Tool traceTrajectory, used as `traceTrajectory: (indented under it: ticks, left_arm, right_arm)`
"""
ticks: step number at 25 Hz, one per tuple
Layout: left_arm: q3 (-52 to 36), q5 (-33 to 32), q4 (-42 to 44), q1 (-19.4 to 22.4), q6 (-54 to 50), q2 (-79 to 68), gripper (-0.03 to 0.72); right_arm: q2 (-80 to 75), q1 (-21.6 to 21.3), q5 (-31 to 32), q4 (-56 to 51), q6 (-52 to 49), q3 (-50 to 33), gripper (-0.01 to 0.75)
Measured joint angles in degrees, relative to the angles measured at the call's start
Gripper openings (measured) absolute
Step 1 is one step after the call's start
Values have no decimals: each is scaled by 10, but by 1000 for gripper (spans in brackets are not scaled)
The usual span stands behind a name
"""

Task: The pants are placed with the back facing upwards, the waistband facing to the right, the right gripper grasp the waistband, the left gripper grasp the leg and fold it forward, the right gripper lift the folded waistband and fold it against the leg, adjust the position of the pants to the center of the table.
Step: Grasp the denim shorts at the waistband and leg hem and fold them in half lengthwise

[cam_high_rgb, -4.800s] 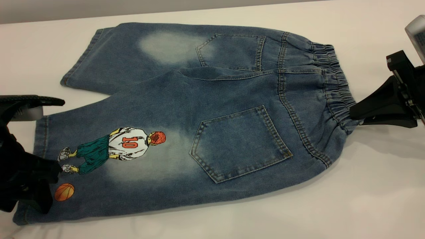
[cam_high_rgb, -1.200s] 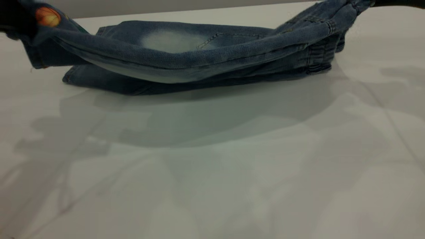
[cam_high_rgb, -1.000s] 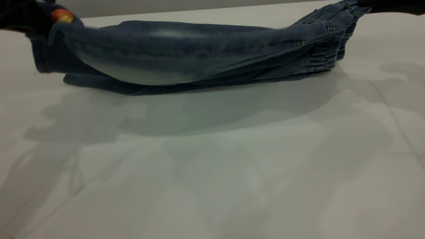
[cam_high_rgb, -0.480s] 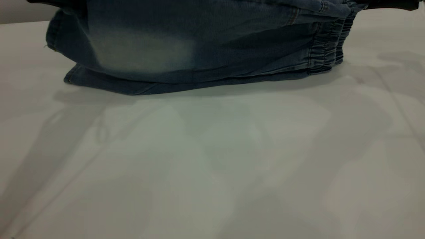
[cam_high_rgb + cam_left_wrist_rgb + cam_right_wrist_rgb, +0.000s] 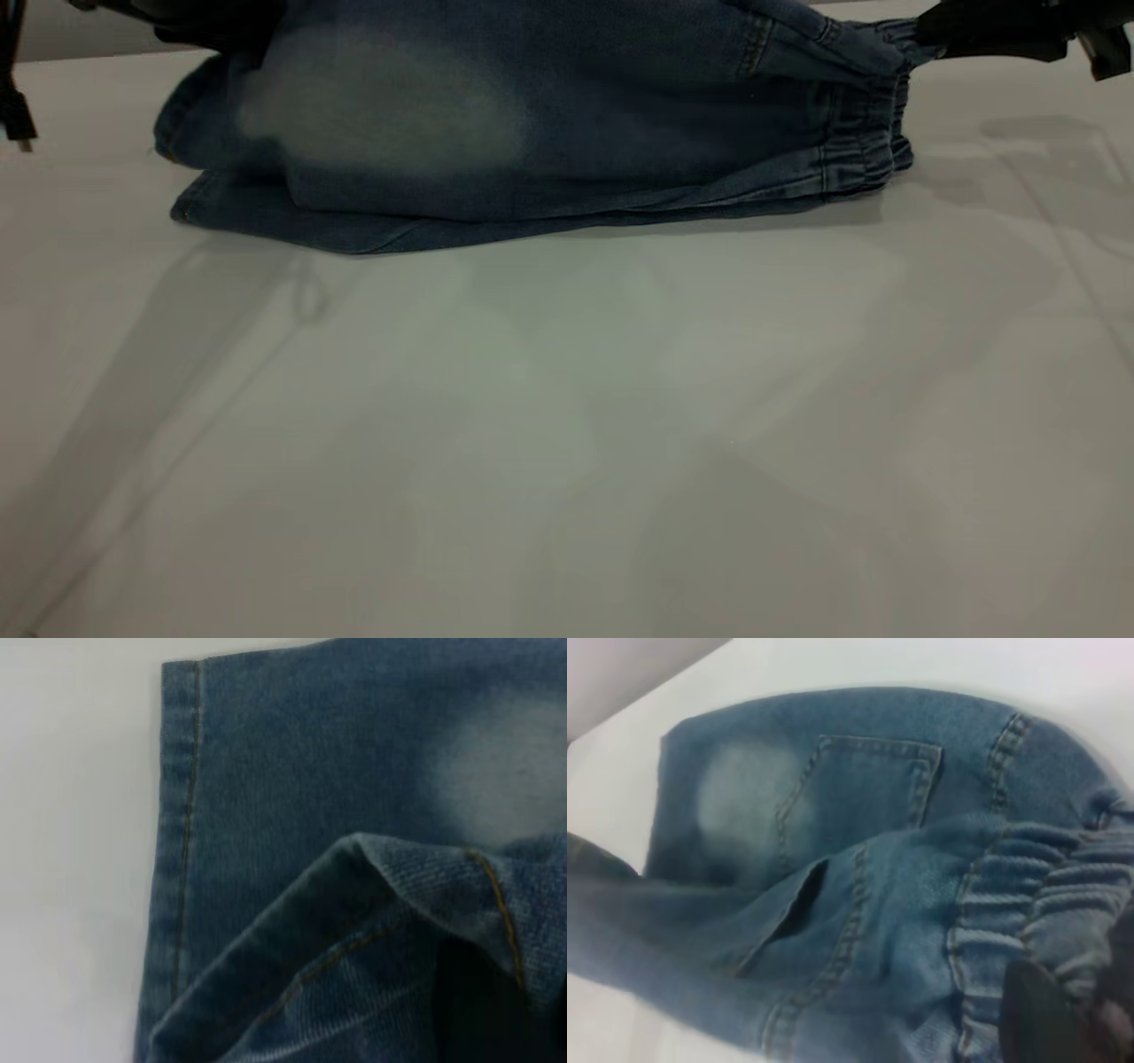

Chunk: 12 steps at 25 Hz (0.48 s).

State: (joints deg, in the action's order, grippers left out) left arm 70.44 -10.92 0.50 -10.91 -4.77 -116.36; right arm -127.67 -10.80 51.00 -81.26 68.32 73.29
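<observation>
Exterior view: the denim pants lie at the table's far side, near half raised over the far half; the right gripper pinches the waistband. The left gripper holds the raised leg.

Left wrist view: leg hem visible, finger state untellable.

Right wrist view: back pocket uncovered. First fold is unfinished; second fold and centring remain. No legible writing.

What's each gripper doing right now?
Left gripper: shut on the leg.
Right gripper: shut on the waistband.
</observation>
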Motion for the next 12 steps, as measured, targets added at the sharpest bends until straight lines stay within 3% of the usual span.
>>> traceTrajectory:
  ticks: [4, 7, 12]
  left_arm:
    - [10, 14, 24, 2, 0, -11, 96]
    - [11, 17, 28, 8, 0, -13, 96]
    - [12, 12, 28, 12, 0, -13, 96]
  right_arm:
    - [-5, 10, 3, 8, 0, 9, 34]
    - [-5, 12, -4, 5, -1, 9, 81]
    - [-5, 12, -10, 5, -3, 9, 290]
